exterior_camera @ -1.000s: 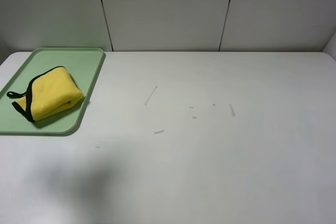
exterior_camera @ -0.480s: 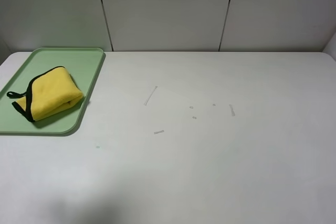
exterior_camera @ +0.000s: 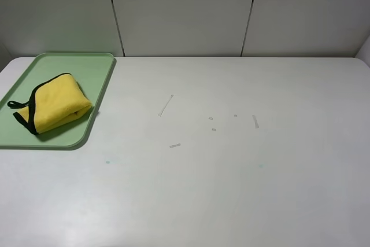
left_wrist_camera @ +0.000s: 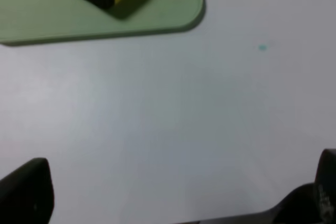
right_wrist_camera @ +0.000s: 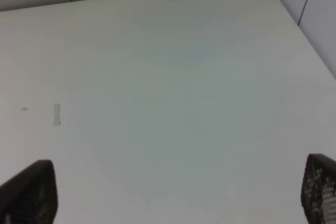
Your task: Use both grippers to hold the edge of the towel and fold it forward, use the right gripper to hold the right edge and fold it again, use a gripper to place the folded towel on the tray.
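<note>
The towel (exterior_camera: 55, 105) is made of a plush, soft yellow cloth, and its edge (exterior_camera: 33, 105) is finished with thin black fabric piping. The tray (exterior_camera: 95, 70) is seen as smooth pale green plastic with a faint satin shine. The table (exterior_camera: 231, 183) is covered by a smooth, matt white surface, on which small pale tape scraps (exterior_camera: 255, 121) are stuck.

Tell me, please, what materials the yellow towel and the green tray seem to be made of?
Towel: soft plush fabric, probably microfibre; matte, puffy folds, black piping. Tray: likely plastic; smooth, even pale green, rounded corners, low moulded rim.
</note>
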`<state>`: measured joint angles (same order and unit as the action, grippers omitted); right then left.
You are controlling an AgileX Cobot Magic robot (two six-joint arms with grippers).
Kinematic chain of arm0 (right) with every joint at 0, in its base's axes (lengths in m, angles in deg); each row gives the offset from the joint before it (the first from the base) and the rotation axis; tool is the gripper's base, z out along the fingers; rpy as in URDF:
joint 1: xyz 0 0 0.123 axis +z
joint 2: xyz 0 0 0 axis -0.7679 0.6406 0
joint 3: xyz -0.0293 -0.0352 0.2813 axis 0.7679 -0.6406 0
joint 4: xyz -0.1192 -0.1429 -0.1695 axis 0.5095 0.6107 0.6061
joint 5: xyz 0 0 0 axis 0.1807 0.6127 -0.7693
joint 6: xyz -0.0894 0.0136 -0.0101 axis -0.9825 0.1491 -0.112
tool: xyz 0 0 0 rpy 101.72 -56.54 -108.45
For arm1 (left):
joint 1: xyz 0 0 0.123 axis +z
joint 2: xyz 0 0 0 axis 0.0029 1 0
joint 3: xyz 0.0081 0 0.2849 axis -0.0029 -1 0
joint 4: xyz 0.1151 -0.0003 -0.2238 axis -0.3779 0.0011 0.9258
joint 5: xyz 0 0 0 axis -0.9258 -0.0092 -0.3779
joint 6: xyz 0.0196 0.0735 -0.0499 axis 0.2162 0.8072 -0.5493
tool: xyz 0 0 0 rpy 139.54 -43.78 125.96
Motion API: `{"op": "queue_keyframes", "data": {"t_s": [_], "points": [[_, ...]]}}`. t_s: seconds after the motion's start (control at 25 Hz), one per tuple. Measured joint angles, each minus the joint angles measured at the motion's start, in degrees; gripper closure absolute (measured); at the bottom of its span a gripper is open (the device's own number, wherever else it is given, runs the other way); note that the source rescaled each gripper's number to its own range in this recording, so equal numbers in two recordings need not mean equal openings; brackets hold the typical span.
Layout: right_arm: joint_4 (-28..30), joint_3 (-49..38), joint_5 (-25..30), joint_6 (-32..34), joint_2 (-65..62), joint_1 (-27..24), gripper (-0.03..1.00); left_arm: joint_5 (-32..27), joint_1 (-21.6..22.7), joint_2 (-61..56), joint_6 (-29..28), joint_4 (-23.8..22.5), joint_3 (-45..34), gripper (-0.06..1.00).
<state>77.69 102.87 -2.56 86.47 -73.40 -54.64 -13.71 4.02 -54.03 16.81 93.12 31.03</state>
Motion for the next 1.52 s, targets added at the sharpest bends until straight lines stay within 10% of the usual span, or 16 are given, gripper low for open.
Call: {"op": "queue_keyframes", "data": {"t_s": [0.64, 1.52], "points": [[0.0, 0.0, 0.0, 0.0, 0.0, 0.0, -0.03, 5.9, -4.6, -29.6, -4.5, -1.0, -13.7, -0.05], [0.0, 0.0, 0.0, 0.0, 0.0, 0.0, -0.03, 7.1, -4.6, -30.0, -4.5, -1.0, -13.9, -0.05]]}}
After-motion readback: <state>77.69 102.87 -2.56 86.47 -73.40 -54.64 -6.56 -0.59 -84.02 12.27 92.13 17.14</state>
